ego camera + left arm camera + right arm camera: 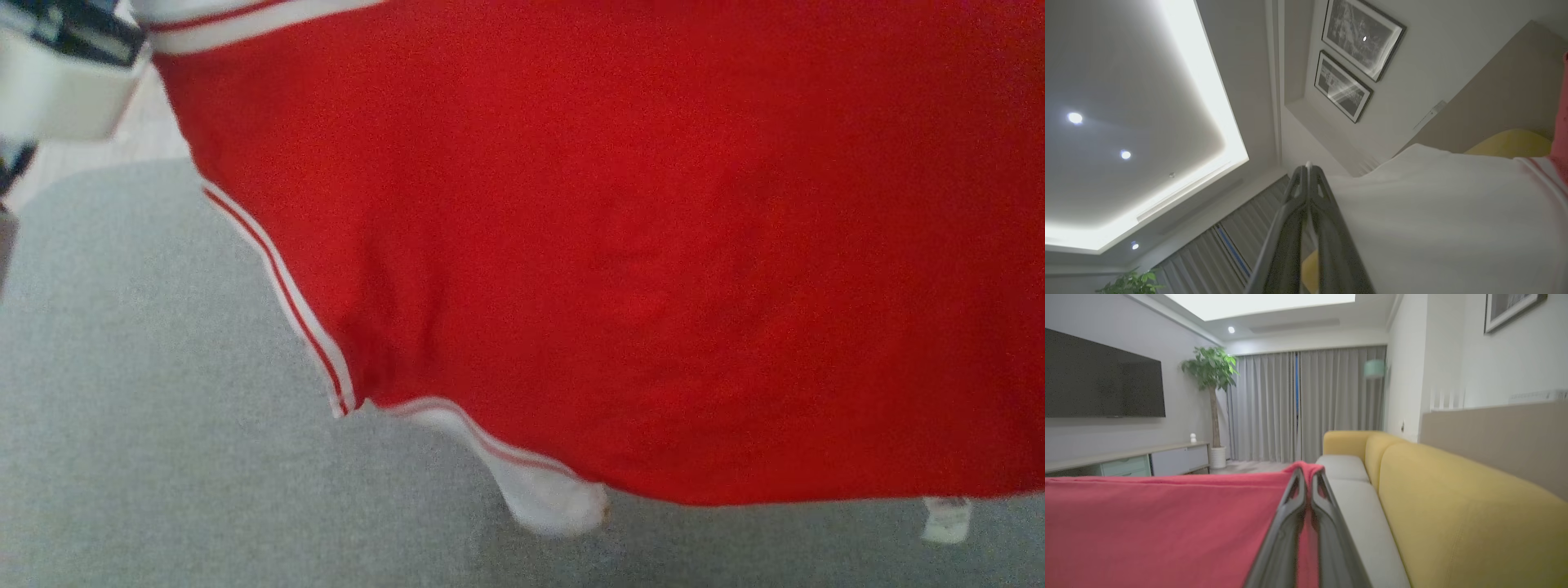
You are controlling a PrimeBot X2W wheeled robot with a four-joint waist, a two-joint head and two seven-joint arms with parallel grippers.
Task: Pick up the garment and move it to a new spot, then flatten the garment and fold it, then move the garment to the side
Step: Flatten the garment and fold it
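Garment (620, 245), red with white striped trim: hangs spread close before the head camera, above grey seat (122, 425), white sleeve (559, 502) dangling lowest. Left gripper (1308, 169): fingers together, pinching white cloth at the tips. Right gripper (1309, 473): clamped on a red edge. Risk: both holds look shallow; pulling apart could slip a corner free, or the sleeve could drag and fold under.

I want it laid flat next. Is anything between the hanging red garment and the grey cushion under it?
Nothing visible. The red garment hangs over the grey cushion, held by the left claw and right claw, both shut on it. The cloth hides the part behind it.
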